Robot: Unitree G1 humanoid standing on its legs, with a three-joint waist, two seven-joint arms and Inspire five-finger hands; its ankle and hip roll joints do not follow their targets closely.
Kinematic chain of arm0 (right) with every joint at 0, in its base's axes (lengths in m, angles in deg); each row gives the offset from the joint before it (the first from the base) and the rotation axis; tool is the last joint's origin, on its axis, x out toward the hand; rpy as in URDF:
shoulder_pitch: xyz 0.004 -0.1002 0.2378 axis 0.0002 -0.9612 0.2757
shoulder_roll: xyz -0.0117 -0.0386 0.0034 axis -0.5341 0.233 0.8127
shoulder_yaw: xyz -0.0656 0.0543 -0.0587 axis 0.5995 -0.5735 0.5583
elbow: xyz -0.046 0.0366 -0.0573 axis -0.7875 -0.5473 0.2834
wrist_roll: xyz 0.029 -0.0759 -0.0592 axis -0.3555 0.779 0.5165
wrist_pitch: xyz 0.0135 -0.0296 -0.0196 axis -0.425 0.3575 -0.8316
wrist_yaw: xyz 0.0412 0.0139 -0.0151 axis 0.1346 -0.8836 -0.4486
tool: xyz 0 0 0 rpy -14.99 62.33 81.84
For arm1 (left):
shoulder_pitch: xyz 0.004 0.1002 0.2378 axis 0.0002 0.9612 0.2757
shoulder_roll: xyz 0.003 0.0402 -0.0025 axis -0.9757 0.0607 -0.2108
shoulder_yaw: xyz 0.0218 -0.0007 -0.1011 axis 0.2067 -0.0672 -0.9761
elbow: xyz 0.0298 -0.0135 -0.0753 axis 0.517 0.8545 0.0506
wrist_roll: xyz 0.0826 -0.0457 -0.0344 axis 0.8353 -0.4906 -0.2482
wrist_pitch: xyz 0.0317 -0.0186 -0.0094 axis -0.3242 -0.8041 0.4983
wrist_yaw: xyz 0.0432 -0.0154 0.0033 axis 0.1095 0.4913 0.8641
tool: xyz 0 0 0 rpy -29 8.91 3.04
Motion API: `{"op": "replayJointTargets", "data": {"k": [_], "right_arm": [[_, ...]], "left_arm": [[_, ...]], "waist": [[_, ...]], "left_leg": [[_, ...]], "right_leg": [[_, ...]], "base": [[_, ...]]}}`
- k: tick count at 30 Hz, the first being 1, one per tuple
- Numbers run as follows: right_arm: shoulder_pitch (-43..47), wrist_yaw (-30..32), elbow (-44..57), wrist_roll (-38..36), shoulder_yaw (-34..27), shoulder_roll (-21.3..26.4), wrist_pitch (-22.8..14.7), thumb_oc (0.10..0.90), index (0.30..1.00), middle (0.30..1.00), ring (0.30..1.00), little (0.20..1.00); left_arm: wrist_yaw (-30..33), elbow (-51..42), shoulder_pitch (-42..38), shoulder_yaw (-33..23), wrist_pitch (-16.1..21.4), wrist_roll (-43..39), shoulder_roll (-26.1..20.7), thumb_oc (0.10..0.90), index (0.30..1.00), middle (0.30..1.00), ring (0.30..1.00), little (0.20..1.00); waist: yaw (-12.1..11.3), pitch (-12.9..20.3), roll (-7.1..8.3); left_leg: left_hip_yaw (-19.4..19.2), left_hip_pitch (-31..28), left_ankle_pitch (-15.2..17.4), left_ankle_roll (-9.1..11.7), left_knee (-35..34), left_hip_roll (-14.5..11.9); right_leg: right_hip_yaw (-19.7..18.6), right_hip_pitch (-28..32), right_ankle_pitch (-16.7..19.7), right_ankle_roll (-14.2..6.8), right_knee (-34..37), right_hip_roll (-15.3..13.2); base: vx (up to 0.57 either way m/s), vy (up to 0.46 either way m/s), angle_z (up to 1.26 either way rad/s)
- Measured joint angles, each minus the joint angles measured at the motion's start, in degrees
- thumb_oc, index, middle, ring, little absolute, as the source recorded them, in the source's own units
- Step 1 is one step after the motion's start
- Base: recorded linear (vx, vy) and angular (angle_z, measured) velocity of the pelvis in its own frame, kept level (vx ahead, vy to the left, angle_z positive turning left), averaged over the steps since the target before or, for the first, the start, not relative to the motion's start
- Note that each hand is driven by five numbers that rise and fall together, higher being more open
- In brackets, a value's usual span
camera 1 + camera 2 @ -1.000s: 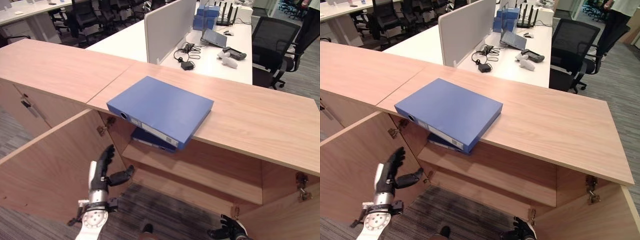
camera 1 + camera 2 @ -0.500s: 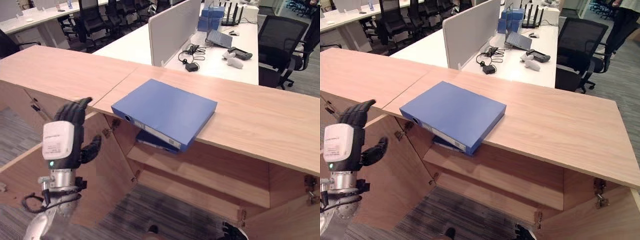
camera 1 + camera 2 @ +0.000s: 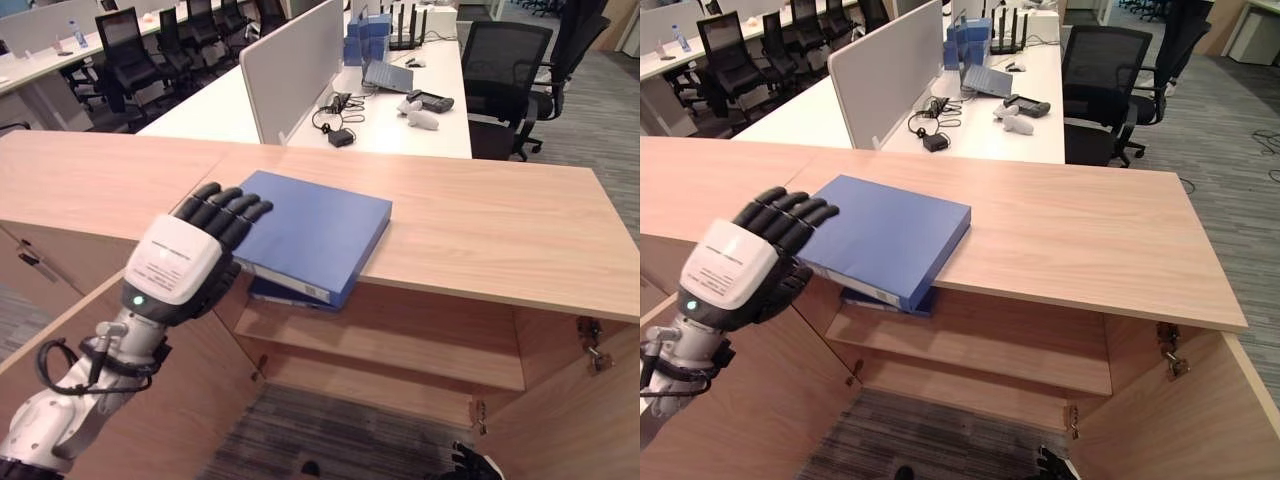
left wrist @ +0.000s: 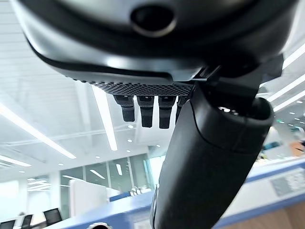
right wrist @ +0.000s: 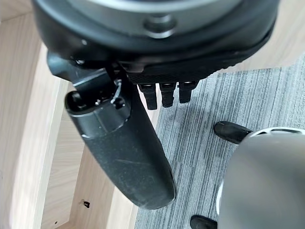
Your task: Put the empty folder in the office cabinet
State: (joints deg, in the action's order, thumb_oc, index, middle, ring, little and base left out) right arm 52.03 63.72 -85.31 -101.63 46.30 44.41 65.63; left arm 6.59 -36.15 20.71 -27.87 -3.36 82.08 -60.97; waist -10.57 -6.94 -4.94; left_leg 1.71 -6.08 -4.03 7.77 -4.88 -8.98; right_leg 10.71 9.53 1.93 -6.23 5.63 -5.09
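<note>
A blue folder [image 3: 318, 232] lies flat on the wooden cabinet top [image 3: 500, 225], its near corner jutting past the front edge. My left hand [image 3: 185, 262] is raised at the folder's left end, open, fingers stretched over its left corner; I cannot tell if they touch it. In the left wrist view the folder's blue edge [image 4: 269, 181] shows past the thumb [image 4: 209, 167]. My right hand [image 3: 478, 466] hangs low near the floor in front of the cabinet; its wrist view shows relaxed fingers [image 5: 164, 95] holding nothing.
A second blue folder [image 3: 290, 294] lies on the cabinet's inner shelf [image 3: 400, 345], under the overhang. Both cabinet doors stand open, the left door [image 3: 190, 400] beside my left arm, the right door [image 3: 585, 410] opposite. Desks and office chairs [image 3: 500, 60] stand behind the cabinet.
My left hand has risen from low in front of the open left door up to the folder's left corner. The camera view has also shifted.
</note>
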Motion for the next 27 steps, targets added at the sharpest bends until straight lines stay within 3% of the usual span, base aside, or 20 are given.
{"op": "replayJointTargets", "data": {"k": [4, 22, 27], "right_arm": [[0.04, 0.0, -0.19, -1.06, -0.18, 0.0, -0.02, 0.8, 0.9, 0.9, 0.9, 0.9], [-1.07, 0.1, -0.26, -1.63, -1.19, -0.32, 0.1, 0.8, 0.9, 0.9, 0.9, 0.9], [-0.92, 0.1, -0.25, -2.1, -1.25, -0.61, 0.1, 0.8, 0.9, 0.9, 0.9, 0.9]], "left_arm": [[-1.79, 0.12, -0.05, 2.17, 0.95, -0.02, 0.11, 0.8, 0.9, 0.9, 0.9, 0.9], [-5.72, 4.67, -0.04, 3.48, 2.31, -3.04, 4.54, 0.8, 0.9, 0.9, 0.9, 0.9], [-6.01, 4.92, -0.16, 7.02, 2.36, -3.05, 4.89, 0.8, 0.9, 0.9, 0.9, 0.9]], "waist": [[1.14, 0.29, -0.05], [1.79, 1.62, 0.68], [2.17, 1.77, 0.95]], "left_leg": [[-0.22, 0.03, 0.25, 0.14, -0.01, -0.08], [-1.7, -0.05, 0.19, -0.05, -0.02, 0.0], [-1.72, -0.09, 0.13, -0.08, -0.01, 0.0]], "right_leg": [[-0.39, -0.12, 0.27, 0.14, 0.0, -0.18], [-1.98, -0.98, 0.97, 0.14, 0.0, -0.1], [-2.01, -0.99, 1.02, 0.17, 0.0, -0.12]], "base": [[0.0, 0.015, -0.05], [0.0, 0.006, -0.05], [0.0, 0.0, 0.0]]}}
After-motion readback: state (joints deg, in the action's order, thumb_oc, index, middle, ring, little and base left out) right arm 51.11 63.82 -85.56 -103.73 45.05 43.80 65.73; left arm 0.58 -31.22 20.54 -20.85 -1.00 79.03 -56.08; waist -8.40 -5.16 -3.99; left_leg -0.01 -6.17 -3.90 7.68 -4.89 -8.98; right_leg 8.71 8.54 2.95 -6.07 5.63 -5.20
